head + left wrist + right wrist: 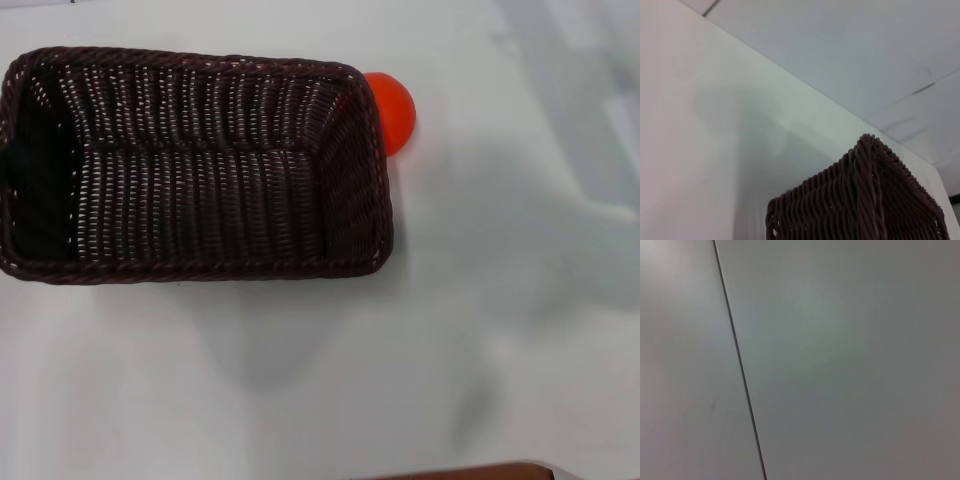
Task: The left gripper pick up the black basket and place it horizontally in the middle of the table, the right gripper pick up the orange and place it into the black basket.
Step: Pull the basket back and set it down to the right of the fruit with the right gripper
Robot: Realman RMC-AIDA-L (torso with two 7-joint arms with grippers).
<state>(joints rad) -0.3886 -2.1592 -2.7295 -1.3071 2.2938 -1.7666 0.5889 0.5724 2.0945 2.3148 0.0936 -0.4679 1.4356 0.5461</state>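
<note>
The black basket [200,165] is at the left of the head view, lying horizontally with its opening up and nothing inside. Its faint shadow falls well below it on the table [500,300], so it hangs above the tabletop. Only a slim dark bit of my left gripper [5,165] shows, at the basket's left rim, and it holds the basket there. The left wrist view shows a basket corner [865,200] close up. The orange [392,108] sits on the table behind the basket's far right corner, partly hidden by the rim. The right gripper is out of view.
A brown edge [470,472] shows at the bottom of the head view. The right wrist view shows only a pale surface with a thin dark seam [740,365]. White tabletop extends to the right of and in front of the basket.
</note>
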